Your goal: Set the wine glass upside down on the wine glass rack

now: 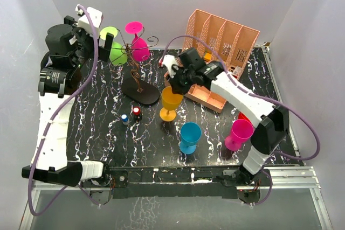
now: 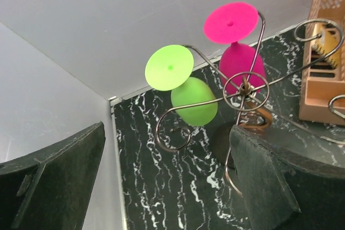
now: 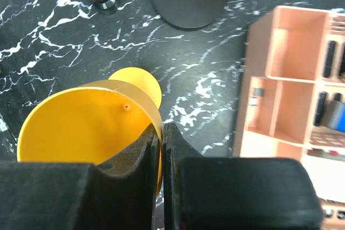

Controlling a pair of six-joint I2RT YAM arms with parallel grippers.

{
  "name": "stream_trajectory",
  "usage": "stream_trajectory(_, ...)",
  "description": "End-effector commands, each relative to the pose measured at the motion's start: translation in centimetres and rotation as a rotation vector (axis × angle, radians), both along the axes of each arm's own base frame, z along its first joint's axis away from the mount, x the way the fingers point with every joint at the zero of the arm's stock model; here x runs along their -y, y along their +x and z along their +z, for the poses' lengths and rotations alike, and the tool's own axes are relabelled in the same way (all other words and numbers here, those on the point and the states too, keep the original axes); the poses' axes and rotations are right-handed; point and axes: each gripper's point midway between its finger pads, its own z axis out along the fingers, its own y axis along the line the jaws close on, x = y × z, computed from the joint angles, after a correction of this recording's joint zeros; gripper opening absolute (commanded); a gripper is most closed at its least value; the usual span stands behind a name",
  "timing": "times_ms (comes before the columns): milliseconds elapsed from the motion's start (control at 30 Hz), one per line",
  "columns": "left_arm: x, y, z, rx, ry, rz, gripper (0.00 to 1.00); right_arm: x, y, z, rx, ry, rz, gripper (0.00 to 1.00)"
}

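One wine glass (image 3: 81,117), seemingly in right pincer (image 3: 162,136).

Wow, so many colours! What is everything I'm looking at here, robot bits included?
wine glass rack: one, dark wire, rear left of the table
green wine glass: one, hanging upside down on the rack
pink wine glass: one, hanging upside down on the rack
yellow-orange wine glass: one, upright, mid-table
blue wine glass: one, upright, front centre
magenta wine glass: one, upright, front right
file organiser: one, peach, rear right
small capped items: two, blue top and red top, beside the rack's base
table: one, black with white veins
left gripper: open, empty, near the rack
right gripper: shut on the yellow-orange glass's rim
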Motion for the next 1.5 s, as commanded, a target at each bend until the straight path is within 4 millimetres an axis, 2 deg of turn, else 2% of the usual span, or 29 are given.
stream_trajectory(0,1.1,-0.3,2.2,0.024,-0.124,-0.030,0.97,4.2,2.3,9.8,0.169,0.151,-0.082,0.08)
stream_trajectory(133,3.1,-0.1,2.5,-0.002,-0.209,-0.109,0.97,8.6,3.6,16.1,0.299,0.231,-0.194,0.08)
stream_trajectory(267,5.9,-0.1,2.5,-0.046,-0.301,-0.233,0.94,11.5,4.6,21.8,0.454,0.275,-0.310,0.08)
stream_trajectory(467,9.4,0.1,3.3,-0.083,-0.409,-0.374,0.88,13.2,5.4,29.6,0.662,0.393,-0.423,0.08)
stream_trajectory(600,11.4,-0.2,3.6,-0.116,-0.482,-0.458,0.84,12.6,5.5,33.1,0.707,0.493,-0.426,0.08)
stream_trajectory(867,14.9,-1.0,4.1,-0.195,-0.667,-0.605,0.78,9.3,6.0,34.9,0.629,0.674,-0.349,0.08)
stream_trajectory(1000,16.3,-0.9,3.3,-0.249,-0.745,-0.635,0.78,7.4,5.4,35.3,0.562,0.738,-0.265,0.08)
stream_trajectory(1200,16.4,-0.5,2.3,-0.269,-0.782,-0.601,0.76,5.7,4.1,35.5,0.490,0.787,-0.162,0.08)
stream_trajectory(1467,16.5,-0.8,1.0,-0.306,-0.822,-0.586,0.63,4.5,3.5,35.5,0.436,0.820,-0.099,0.08)
